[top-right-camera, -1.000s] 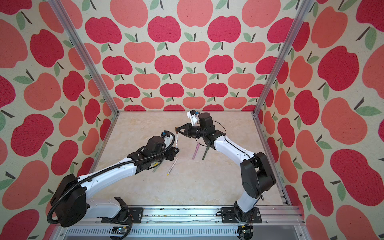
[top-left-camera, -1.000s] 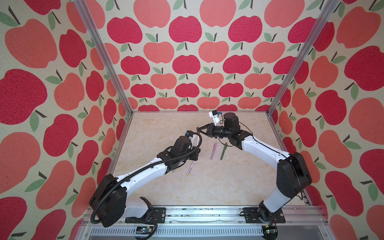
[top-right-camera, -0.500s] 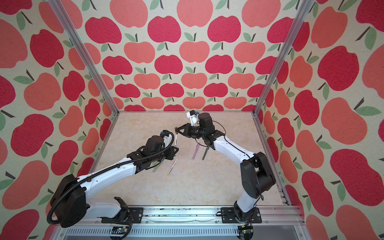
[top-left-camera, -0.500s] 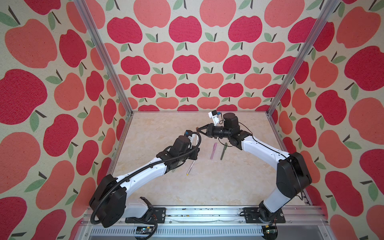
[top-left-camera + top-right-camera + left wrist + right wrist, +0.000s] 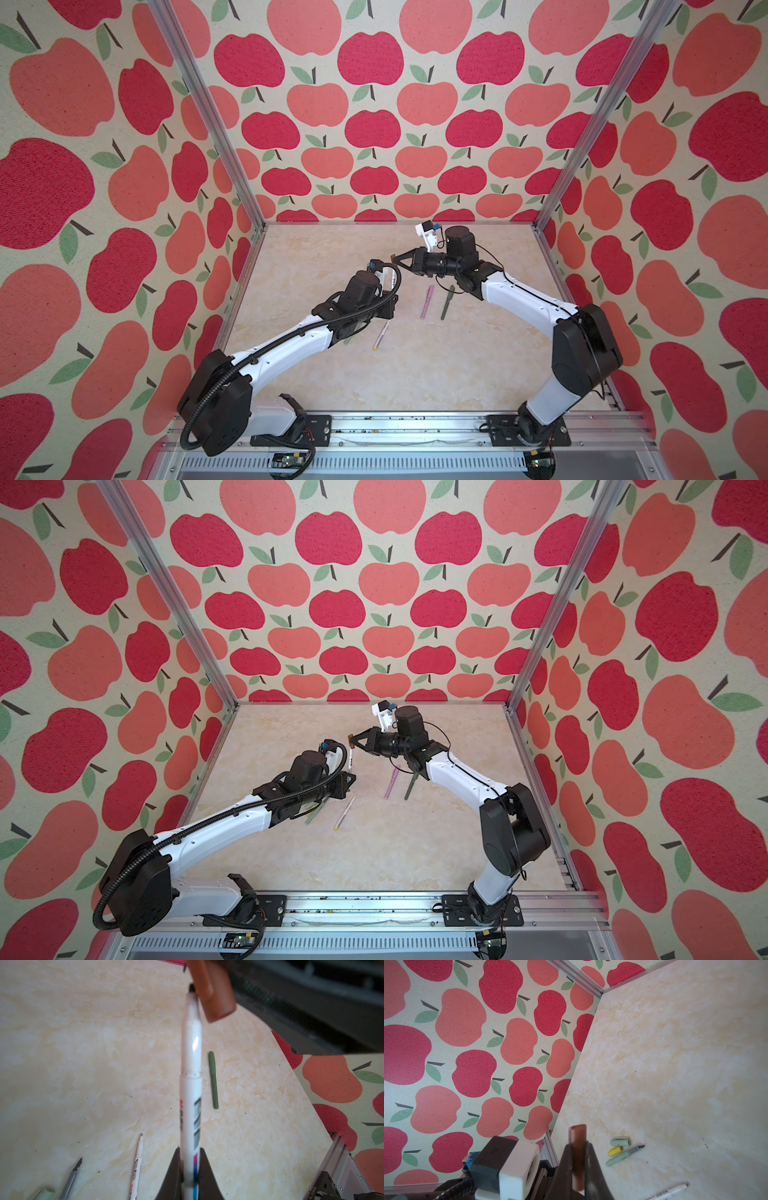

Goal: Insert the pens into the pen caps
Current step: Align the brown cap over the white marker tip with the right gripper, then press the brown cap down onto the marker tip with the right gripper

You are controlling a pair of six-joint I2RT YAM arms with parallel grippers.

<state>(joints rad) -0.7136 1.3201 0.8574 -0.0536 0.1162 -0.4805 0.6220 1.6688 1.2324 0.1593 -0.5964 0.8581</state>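
Left gripper (image 5: 190, 1154) is pinching your white pen (image 5: 191, 1053), right gripper (image 5: 578, 1147) the brown cap (image 5: 577, 1132); a green pen (image 5: 213, 1082) is lying nearby.

Your walls (image 5: 374, 124) were cream with red and coral apples, green leaves, dark stems. Table (image 5: 415, 374) was marbled beige-cream with dark specks. Brown cap (image 5: 212, 991) was rust-brown. White pen (image 5: 191, 1084) carried grey, red and magenta-to-blue print, with a dark tip. You had a lilac-pink pen (image 5: 427, 302), with the dark green pen (image 5: 447, 303) at its 3 o'clock. Second white pen (image 5: 381, 336) had a yellow end. Sage pen (image 5: 623, 1156) was grey-tipped. Yellow cap (image 5: 615, 1151) and light green cap (image 5: 620, 1141) were plain.
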